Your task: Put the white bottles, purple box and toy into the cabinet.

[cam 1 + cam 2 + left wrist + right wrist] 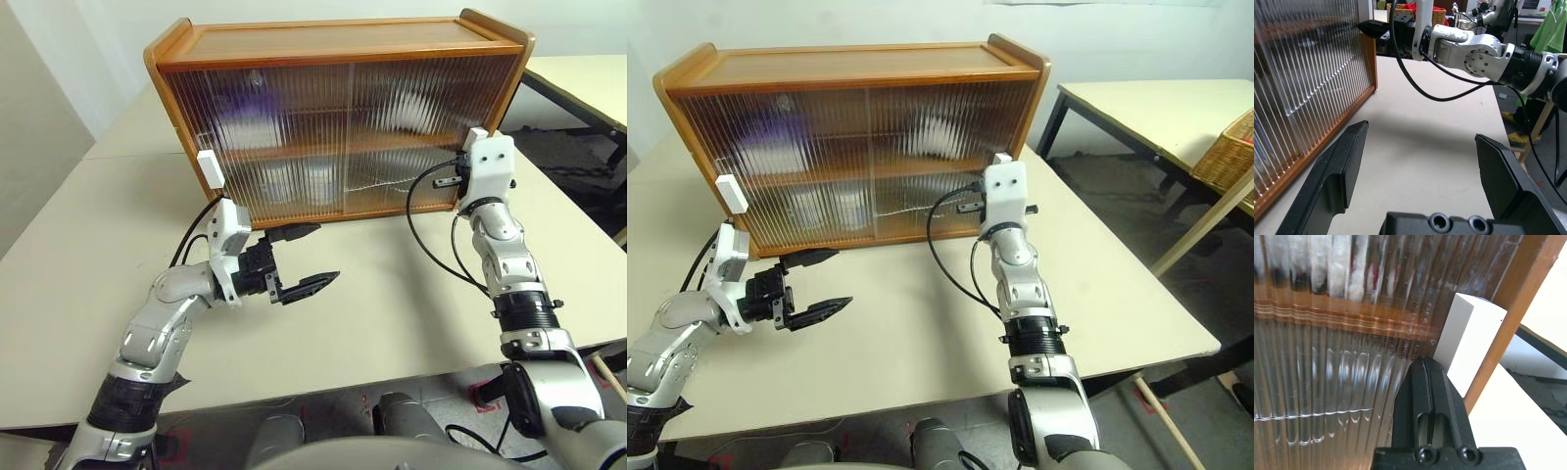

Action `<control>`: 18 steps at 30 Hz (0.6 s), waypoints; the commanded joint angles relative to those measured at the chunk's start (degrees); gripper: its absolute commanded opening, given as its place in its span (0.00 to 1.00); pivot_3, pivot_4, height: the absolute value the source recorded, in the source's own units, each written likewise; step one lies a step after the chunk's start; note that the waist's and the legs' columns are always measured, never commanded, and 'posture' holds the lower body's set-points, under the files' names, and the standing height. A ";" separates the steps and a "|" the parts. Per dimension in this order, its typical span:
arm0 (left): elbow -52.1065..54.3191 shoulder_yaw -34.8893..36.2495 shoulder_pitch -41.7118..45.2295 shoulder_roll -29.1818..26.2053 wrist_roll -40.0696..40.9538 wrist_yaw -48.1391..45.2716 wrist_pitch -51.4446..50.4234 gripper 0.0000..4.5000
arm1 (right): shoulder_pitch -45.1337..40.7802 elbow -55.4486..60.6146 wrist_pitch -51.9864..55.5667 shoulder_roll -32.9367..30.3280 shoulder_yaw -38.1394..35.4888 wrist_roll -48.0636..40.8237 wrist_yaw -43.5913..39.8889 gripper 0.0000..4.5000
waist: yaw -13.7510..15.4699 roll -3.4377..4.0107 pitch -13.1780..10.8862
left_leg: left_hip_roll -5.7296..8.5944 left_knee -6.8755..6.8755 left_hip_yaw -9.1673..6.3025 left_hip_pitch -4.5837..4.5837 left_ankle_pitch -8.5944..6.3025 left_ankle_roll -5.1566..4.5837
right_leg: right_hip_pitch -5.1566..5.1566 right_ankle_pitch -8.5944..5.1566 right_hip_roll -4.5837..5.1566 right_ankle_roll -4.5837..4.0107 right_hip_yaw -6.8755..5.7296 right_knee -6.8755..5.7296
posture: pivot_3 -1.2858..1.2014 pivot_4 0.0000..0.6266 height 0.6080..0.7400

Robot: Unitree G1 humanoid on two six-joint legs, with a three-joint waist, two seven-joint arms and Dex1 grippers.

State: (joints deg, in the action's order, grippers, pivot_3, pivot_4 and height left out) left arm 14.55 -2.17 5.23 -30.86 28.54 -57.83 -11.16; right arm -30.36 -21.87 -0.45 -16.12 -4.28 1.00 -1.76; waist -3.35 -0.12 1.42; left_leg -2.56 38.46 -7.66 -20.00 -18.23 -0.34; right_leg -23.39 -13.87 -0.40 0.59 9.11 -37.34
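The cabinet (pixel 338 117) stands toward the far edge of the surface (pixel 372 323), both ribbed doors drawn across its front. Behind the ribs show blurred shapes: a purple patch (pixel 774 132) on the upper shelf's left, pale forms (pixel 838 208) on the lower shelf, and fluffy white with red and green (pixel 1347 264) upper right. The left gripper (pixel 302 259) hangs over the surface before the cabinet's left half, fingers spread wide, empty. The right gripper (pixel 1430 382), fingers pressed together, sits just beside the white handle (pixel 1469 345) at the cabinet's right edge.

Silver-grey jointed arms, white wrist housings, black cables, seemingly matte black fingers (pixel 1342 171).
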 commanded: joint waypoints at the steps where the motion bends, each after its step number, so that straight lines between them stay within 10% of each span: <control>1: -0.75 -0.49 0.31 -0.05 -0.86 -0.05 0.23 1.00 | -1.06 -2.06 -0.68 -1.61 -2.40 0.38 1.59 0.00 | 0.13 0.00 0.00 | 0.01 0.03 0.00 -0.01 0.00 0.00 | 0.01 0.00 0.01 0.00 0.00 0.02 | 0.47 0.00 1.00; 9: -0.48 -0.68 0.16 0.07 -0.88 0.10 0.16 1.00 | 2.87 3.73 -2.60 -1.41 0.15 0.40 -2.36 0.13 | 0.10 0.02 -0.01 | 0.02 0.15 0.00 -0.08 -0.01 0.00 | 0.01 0.00 0.03 0.04 0.00 0.03 | 0.47 0.00 1.00; 18: -0.21 -0.36 -0.42 -0.23 -0.66 0.13 0.02 1.00 | 19.39 22.62 -1.25 -1.18 -0.04 -1.52 -6.07 0.86 | -0.15 -0.01 -0.03 | 0.05 0.18 0.08 -0.09 -0.15 0.24 | 0.10 -0.11 0.01 0.20 -0.01 0.13 | 0.47 0.00 1.00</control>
State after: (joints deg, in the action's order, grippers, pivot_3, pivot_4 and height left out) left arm 14.54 -2.59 5.23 -30.69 28.49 -57.77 -11.18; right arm -13.14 -2.34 -2.40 -17.07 -3.68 0.35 -6.82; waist -3.49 -0.13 1.39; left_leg -2.51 38.66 -7.58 -20.09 -18.40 -0.07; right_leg -23.27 -14.01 -0.39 0.85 9.10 -37.22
